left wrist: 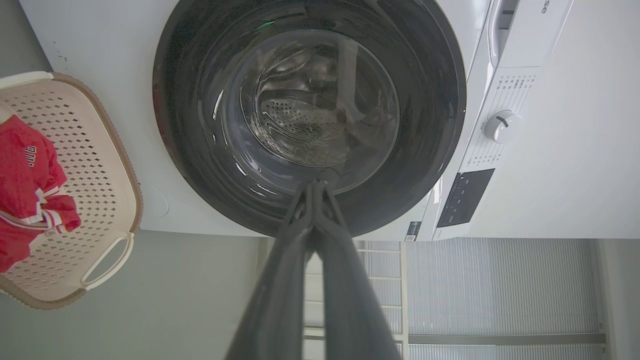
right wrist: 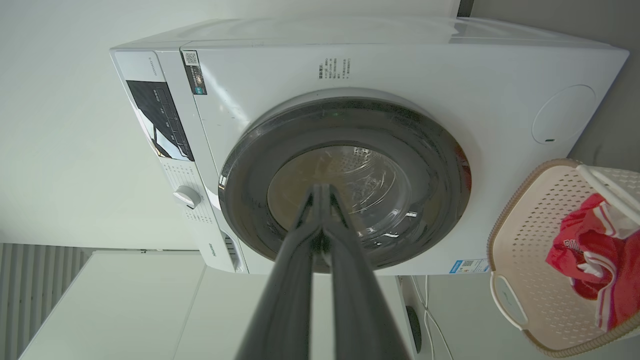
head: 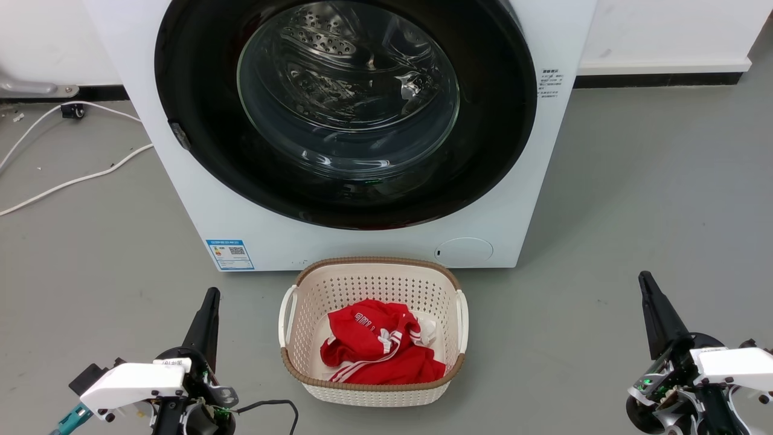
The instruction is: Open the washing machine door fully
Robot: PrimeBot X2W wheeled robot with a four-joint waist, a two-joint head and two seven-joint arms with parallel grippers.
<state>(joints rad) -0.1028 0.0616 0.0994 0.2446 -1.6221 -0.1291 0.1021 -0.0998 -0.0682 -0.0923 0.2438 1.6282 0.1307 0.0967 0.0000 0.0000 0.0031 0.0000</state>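
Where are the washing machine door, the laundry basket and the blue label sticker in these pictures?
washing machine door (head: 347,103): head view, on the clear glass bowl at its centre.
laundry basket (head: 374,396): head view, on its near outer wall.
blue label sticker (head: 230,254): head view, on the sticker's middle.

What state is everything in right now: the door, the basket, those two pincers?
washing machine door: shut, not yet opened.
left pincer: shut, holding nothing, short of the door.
right pincer: shut, holding nothing, short of the door.
laundry basket: upright, with a crumpled red garment inside.
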